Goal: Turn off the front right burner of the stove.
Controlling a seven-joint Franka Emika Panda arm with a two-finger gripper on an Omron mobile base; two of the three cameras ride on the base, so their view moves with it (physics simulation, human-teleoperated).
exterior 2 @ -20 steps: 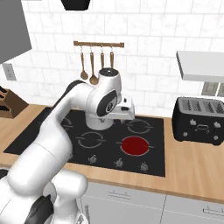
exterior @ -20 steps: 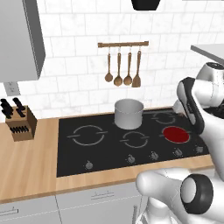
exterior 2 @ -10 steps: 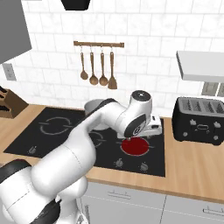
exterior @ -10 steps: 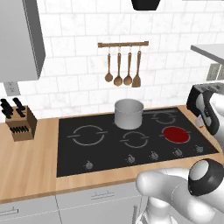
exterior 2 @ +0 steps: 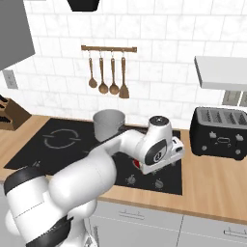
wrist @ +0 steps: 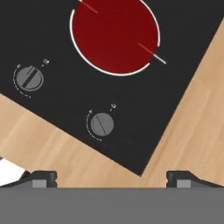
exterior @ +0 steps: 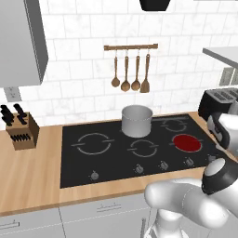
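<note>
Red round burner (wrist: 114,34) on glossy black stove (wrist: 52,48).

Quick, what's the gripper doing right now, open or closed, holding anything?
Gripper: open, holding nothing, above the stove's front corner near a knob.

Arm swings further right vs 1 s ago: in left base view it leaves the stove's (exterior: 93,160) right edge & sits at frame's right side. In right base view the wrist goes from mid-stove to the front right corner, now covering most of the burner (exterior 2: 137,164). Gripper (wrist: 111,177) hangs over the wood counter (wrist: 52,151) by that corner, fingers wide apart.
</note>
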